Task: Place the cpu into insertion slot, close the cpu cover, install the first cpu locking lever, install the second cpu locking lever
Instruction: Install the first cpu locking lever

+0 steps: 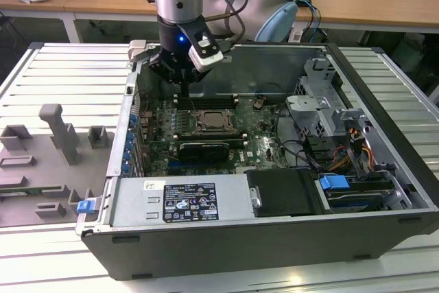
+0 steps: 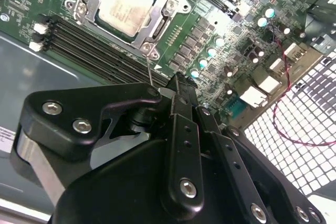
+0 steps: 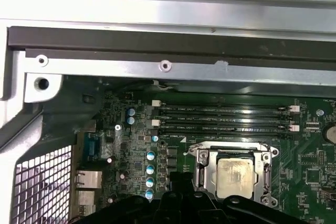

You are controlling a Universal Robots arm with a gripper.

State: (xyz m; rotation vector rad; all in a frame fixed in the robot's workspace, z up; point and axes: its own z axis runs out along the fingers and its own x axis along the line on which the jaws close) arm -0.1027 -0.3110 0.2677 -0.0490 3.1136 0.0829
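My gripper (image 2: 178, 90) hung pinched shut, holding nothing, just beside the socket (image 2: 126, 11); the chip (image 2: 123, 9) lay seated, and dropping carelessly risked snagging the cover (image 2: 157, 27).

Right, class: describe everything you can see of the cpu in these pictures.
The cpu is a small flat square chip with a pale silver-grey metal top. It lies level in the insertion slot on the green motherboard, framed by the silver cpu cover closed around its edges. Nothing grips it.

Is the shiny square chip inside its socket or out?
In. The cpu lies flat inside the insertion slot, with the cpu cover framing it, in both wrist views.
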